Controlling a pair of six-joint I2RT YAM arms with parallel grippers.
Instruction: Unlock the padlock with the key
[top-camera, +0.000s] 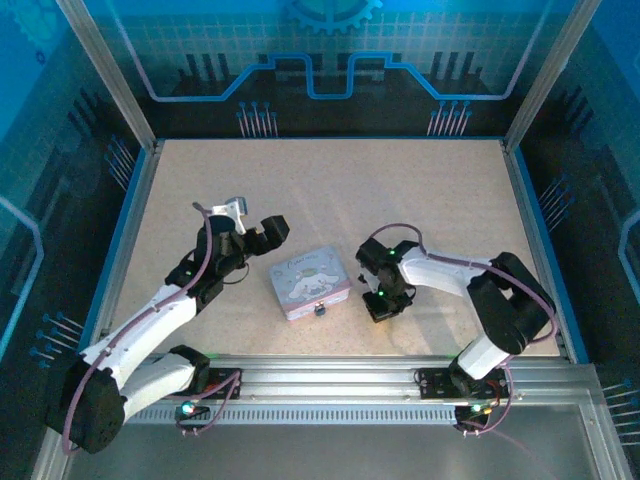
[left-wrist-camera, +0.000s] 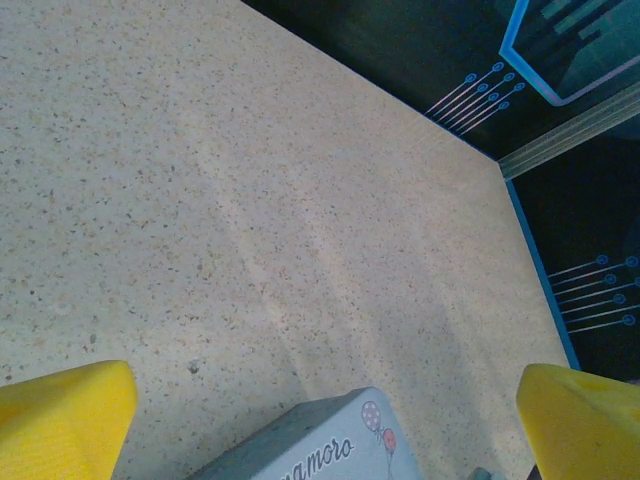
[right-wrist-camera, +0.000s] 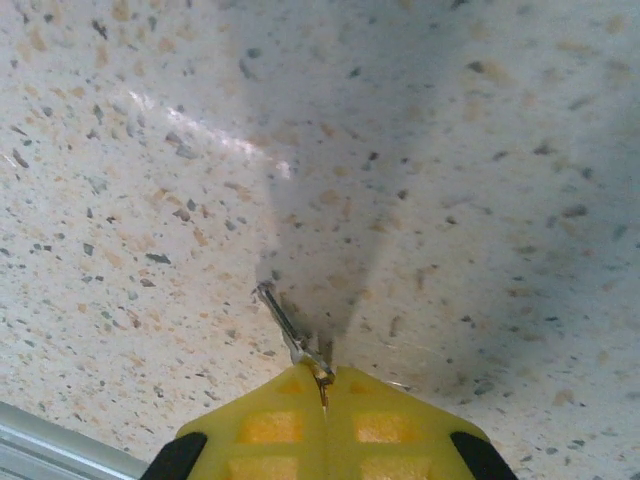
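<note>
A pastel tin (top-camera: 311, 285) with a cartoon print is lying flat near the middle of a speckled beige table (top-camera: 340, 190), turned at a slant to its edges. A ribbed metal rail (top-camera: 380, 378) is running along the near edge, and blue circuit-patterned panels (top-camera: 330, 40) are standing around the other sides.

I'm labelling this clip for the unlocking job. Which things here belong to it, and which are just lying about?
Part of the job:
- padlock, at the near edge of the tin
- key, pinched in the shut right gripper

Just lying about:
- the tin with the cartoon print
- left gripper, open and holding nothing
</note>
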